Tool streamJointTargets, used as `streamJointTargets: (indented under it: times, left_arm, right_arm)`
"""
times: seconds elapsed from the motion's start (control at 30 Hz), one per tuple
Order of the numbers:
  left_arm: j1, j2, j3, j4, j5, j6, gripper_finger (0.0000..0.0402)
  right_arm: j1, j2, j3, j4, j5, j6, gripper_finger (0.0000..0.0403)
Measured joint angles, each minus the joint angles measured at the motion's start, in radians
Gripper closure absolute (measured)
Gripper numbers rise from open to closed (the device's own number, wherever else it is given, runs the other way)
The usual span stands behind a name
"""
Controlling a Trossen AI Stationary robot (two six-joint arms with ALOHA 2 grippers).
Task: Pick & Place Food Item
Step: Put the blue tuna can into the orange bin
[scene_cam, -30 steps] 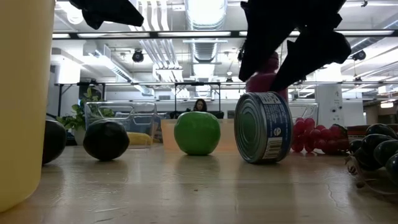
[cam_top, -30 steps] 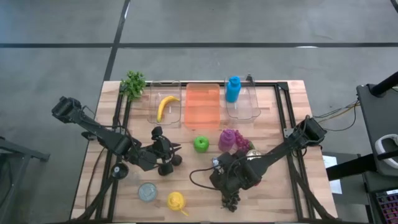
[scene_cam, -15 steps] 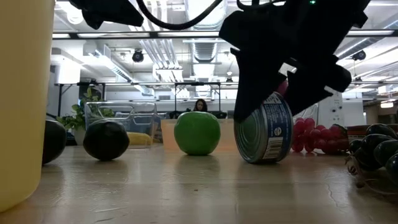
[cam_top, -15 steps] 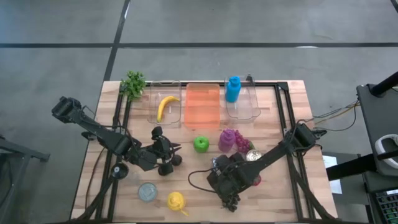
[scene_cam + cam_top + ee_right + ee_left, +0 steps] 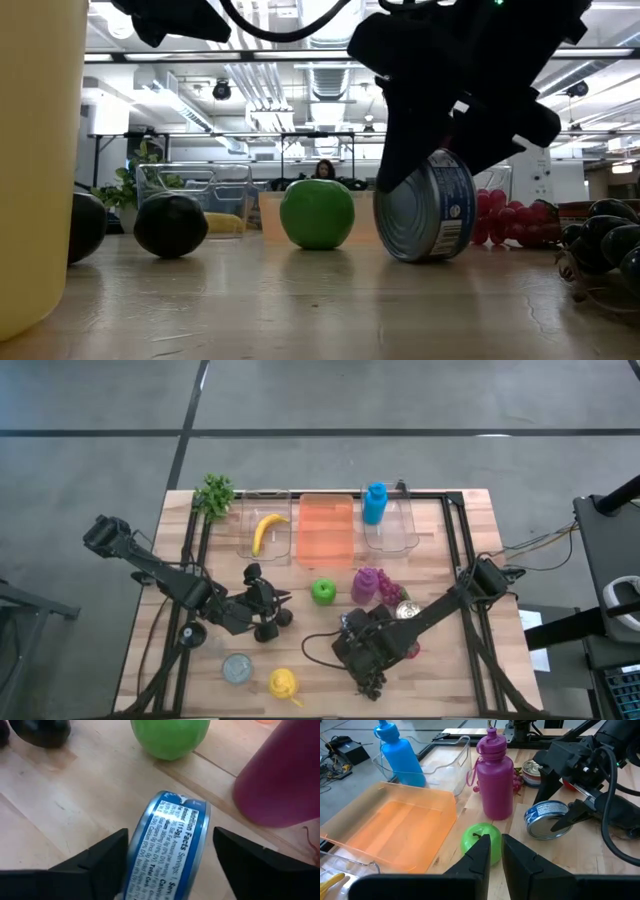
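The right gripper (image 5: 170, 857) straddles a ribbed, blue-labelled tin can (image 5: 167, 840) lying on its side, jaws spread and not yet clamped. The left gripper (image 5: 491, 851) hovers clenched over pale wooden planks (image 5: 300, 300), near a glossy green apple (image 5: 481, 837).

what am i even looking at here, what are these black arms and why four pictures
It is a table robot with two dark arms, each ending in a two-finger gripper. One camera looks straight down, one sits at table height, and one rides on each wrist.

On the table lie a green apple, a purple bottle, a banana in a clear bin, an orange tray and a blue bottle.

The right gripper is open, its fingers on either side of a can lying on its side. Whether they touch it, I cannot tell. The left gripper waits shut, holding nothing, near the apple.
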Motion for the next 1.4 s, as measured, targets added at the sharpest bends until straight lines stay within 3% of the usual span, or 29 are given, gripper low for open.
streamJointTargets:
  times: [0.4, 1.4]
  left_arm:
    - [0.000, 0.000, 0.000, 0.000, 0.000, 0.000, 0.0355]
    - [0.000, 0.000, 0.000, 0.000, 0.000, 0.000, 0.0355]
  right_arm:
    - [0.002, 0.000, 0.000, 0.013, -0.006, -0.017, 0.0271]
    - [0.006, -0.002, 0.000, 0.041, -0.001, -0.137, 0.0256]
